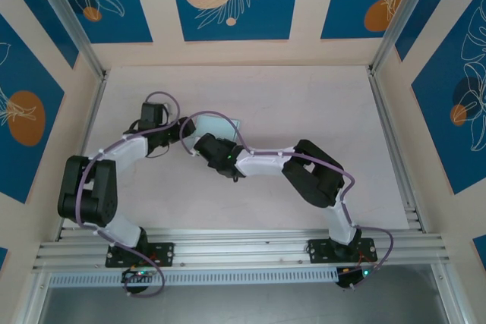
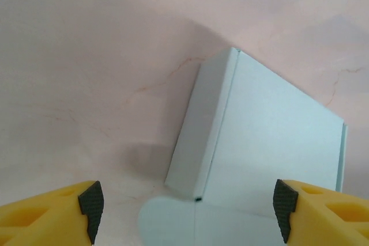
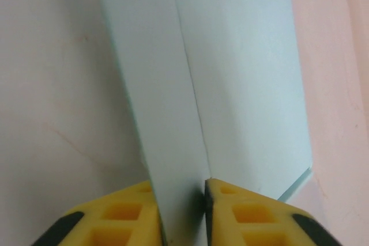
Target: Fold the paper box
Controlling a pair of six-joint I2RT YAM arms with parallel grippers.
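Note:
The paper box [image 1: 225,127] is pale light-blue card lying near the middle of the table, mostly hidden under the two arms in the top view. In the left wrist view the paper box [image 2: 271,136] shows a raised side wall, a broad panel and a rounded flap at the bottom. My left gripper [image 2: 187,214] is open, its yellow fingers [image 2: 52,217] wide apart on either side of that flap, touching nothing. In the right wrist view my right gripper [image 3: 181,211] is closing on a thin panel of the paper box [image 3: 230,84], which stands on edge between the fingers.
The pale pinkish table [image 1: 304,104] is walled by aluminium rails [image 1: 391,142] at left and right, with blue patterned panels behind. The two arms reach toward each other a little left of the middle of the table [image 1: 250,161].

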